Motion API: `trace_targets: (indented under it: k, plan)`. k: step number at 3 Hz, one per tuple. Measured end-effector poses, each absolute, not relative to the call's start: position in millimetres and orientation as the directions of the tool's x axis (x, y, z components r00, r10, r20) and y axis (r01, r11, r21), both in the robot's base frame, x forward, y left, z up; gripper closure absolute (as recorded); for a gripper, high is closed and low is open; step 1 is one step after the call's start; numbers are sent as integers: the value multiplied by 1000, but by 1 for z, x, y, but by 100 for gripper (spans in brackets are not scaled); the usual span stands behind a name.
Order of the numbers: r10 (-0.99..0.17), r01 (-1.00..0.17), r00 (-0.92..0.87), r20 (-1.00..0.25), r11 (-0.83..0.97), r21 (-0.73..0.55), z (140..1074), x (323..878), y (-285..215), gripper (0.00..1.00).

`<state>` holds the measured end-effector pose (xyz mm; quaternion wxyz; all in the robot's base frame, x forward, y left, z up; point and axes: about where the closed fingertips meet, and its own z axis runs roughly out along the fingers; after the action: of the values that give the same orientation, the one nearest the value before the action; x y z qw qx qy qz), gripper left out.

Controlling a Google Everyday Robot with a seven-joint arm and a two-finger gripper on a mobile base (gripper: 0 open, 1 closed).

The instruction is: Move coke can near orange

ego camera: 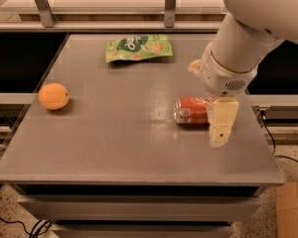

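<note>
The coke can (pixel 191 110) lies on its side on the right part of the grey table (pixel 129 143), silver end facing left. The orange (pixel 53 96) sits near the table's left edge, far from the can. My gripper (pixel 220 128) hangs from the white arm just right of the can, in front of its right end, a cream finger (pixel 221 120) pointing down. It holds nothing that I can see.
A flat green snack bag (pixel 138 48) lies at the back of the table. A metal rail with posts (pixel 170 4) runs behind the table. The table's right edge is close to the gripper. A cardboard box (pixel 292 209) stands on the floor at lower right.
</note>
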<state>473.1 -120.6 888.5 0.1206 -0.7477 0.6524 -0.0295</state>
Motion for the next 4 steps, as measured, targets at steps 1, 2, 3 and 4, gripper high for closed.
trace_targets:
  k: [1, 2, 3, 4]
  plan:
    - [-982, -960, 176, -67, -156, -233, 888, 481, -118, 0]
    - [-973, -951, 228, -41, -214, -225, 883, 492, -116, 0]
    - [-961, -948, 270, -53, -255, -191, 873, 502, -118, 0]
    - [-956, -951, 282, -77, -268, -155, 861, 511, -120, 0]
